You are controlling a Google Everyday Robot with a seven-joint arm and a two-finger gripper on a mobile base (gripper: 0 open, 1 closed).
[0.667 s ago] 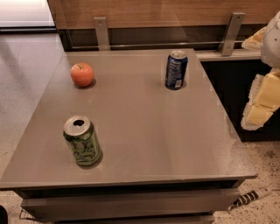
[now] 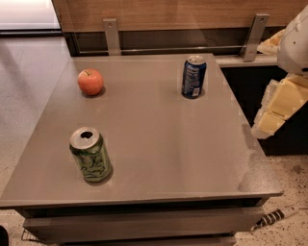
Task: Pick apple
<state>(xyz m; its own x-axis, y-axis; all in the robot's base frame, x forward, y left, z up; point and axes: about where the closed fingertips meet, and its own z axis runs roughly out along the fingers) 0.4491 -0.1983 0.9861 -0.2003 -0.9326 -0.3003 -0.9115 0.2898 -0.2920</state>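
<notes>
I cannot tell how the jaws stand: the gripper [image 2: 276, 108] shows only as a stack of pale yellow blocks at the right edge of the view, partly cut off by the frame. It hangs off the right side of the table [image 2: 163, 144], just past the edge and above the dark gap beside it, touching nothing I can see. Above it, the white shell of the arm [image 2: 294, 41] fills the upper right corner. Nearest to the gripper on the grey tabletop is the blue can [image 2: 193, 77], upright near the back right, its top opened. The apple [image 2: 90, 81] sits well apart from the gripper, across the table near the back left corner; it is orange-red with a paler yellowish patch, stem dimple up, resting free on the surface and clear of both cans. The green can [image 2: 90, 154] stands upright toward the front left, well in front of the apple, its top also opened. Behind the table runs a wooden panel [image 2: 168, 14] with two grey metal brackets, the left bracket [image 2: 111, 36] behind the apple's side and the right bracket [image 2: 255, 36] behind the blue can's side. Down at the lower right, a white cable fitting [image 2: 279, 215] lies on the speckled floor [image 2: 293, 182] beside the table's base.
</notes>
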